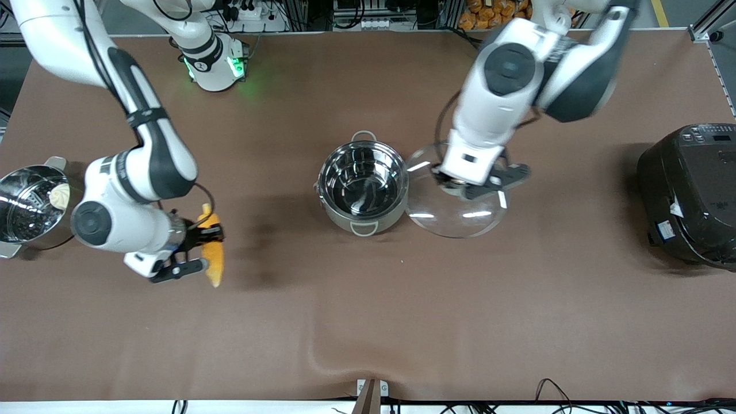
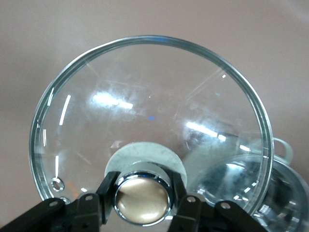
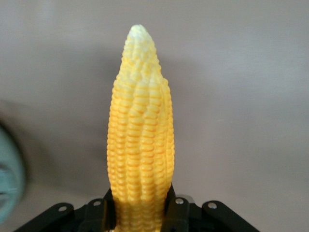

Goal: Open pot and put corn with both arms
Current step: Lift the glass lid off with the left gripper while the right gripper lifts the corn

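Two grippers loaded: left gripper (image 1: 467,185) fingers clamped the clear glass lid's (image 1: 457,215) coppery knob, right of the open shiny steel pot (image 1: 363,187) at centre; right gripper (image 1: 192,248) fingers pinched the stiff, light yellow corn cob (image 1: 214,259) at its thick end, lower left.

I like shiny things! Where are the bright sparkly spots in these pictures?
Front view: white light streaks on the glass lid and inside the pot. Left wrist view: glare on the lid and its knob. Right wrist view: the corn looks evenly lit, no sparkle.

Two white jointed arms (image 1: 138,144) with black joint sections, thin black cables, black two-finger grippers (image 1: 190,253), green base light.
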Available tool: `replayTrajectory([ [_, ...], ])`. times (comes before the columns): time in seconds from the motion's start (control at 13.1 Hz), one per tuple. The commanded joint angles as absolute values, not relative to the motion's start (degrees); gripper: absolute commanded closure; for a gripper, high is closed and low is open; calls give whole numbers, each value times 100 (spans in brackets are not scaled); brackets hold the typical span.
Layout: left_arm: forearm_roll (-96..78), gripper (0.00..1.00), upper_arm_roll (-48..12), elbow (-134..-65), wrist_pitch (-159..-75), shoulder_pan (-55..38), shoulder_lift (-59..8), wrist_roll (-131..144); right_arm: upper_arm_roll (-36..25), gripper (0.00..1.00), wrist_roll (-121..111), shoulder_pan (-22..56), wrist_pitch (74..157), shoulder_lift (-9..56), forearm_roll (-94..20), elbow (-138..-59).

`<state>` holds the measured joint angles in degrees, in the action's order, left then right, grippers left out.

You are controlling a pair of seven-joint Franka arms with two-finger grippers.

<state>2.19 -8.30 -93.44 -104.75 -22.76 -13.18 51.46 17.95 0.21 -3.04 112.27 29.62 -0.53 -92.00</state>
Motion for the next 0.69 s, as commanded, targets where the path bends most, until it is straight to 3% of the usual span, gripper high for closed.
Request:
replayTrajectory([
  [0.0,255,100,-914,-10604,-11080,-1637,-547,4301,2153,100,955,59,11223,2777,-97,-9282],
  [0.23,255,100,-914,-11905,-12038,-1047,-133,3491,2153,100,1528,832,11232,2725,-9,-9176],
  [0.61,264,100,-896,-12839,-13102,-643,-228,3105,2153,100,2398,2037,11197,2698,676,-9167],
])
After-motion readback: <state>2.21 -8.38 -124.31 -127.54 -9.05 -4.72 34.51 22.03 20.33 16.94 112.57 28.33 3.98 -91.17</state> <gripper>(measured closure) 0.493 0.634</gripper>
